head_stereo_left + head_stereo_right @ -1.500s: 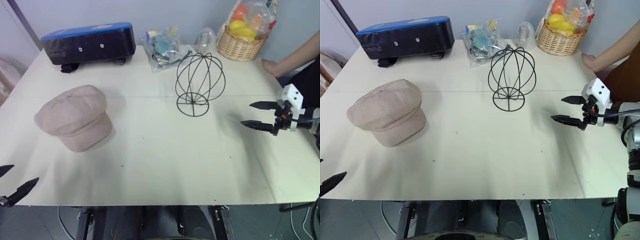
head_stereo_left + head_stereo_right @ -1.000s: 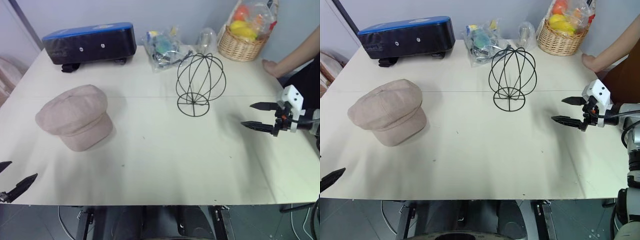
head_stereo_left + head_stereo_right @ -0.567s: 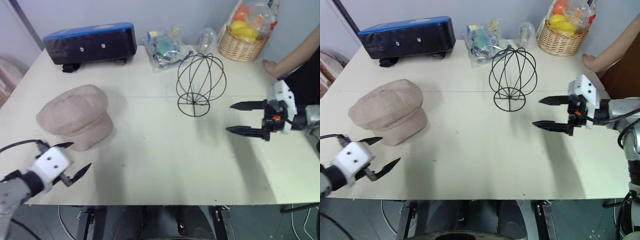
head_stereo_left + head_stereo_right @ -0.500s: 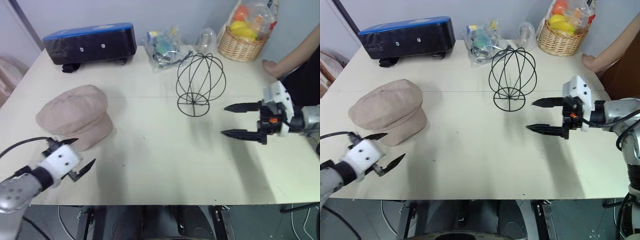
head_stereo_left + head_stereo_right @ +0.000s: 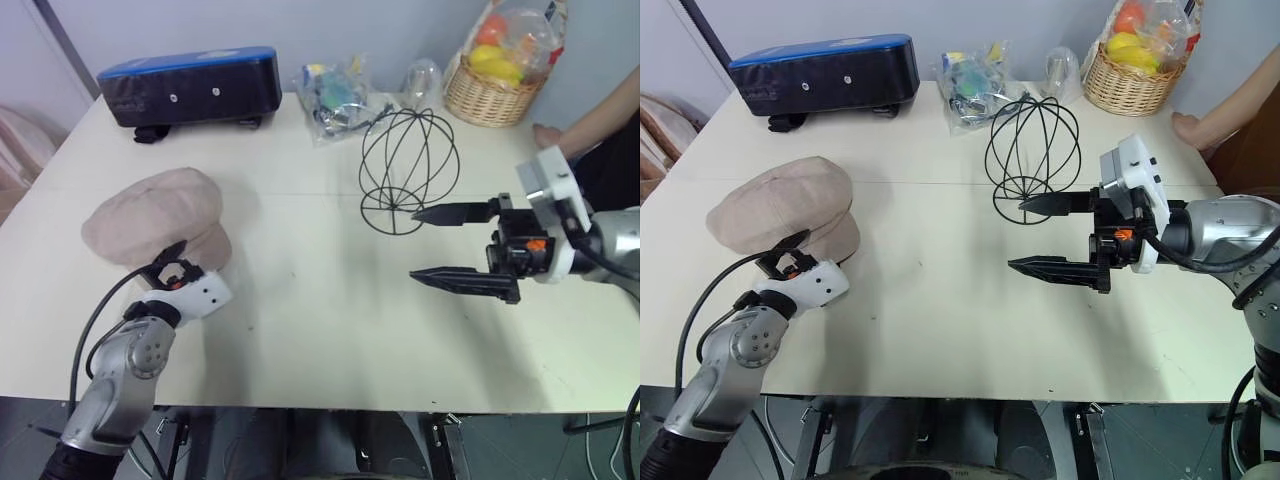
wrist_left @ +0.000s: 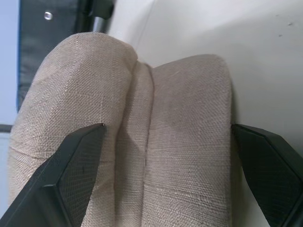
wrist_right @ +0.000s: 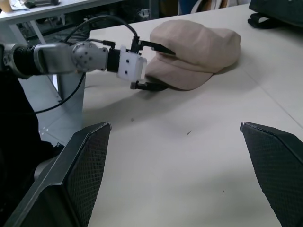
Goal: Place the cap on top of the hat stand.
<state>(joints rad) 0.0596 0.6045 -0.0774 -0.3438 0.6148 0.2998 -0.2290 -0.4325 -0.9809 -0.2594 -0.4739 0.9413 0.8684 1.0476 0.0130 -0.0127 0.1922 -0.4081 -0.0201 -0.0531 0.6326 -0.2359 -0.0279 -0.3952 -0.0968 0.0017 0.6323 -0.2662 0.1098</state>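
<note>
Your left gripper (image 6: pixel 165 156) has its fingers spread wide, one on each side of the cap's near edge, gripping nothing. The cap (image 5: pixel 155 215) lies flat on the left side of the table (image 5: pixel 320 330), well apart from the hat stand (image 5: pixel 408 165). The hat stand is upright at the far middle. Your right gripper (image 5: pixel 440 245) hangs wide open and empty, just near and right of the stand, pointing left.
</note>
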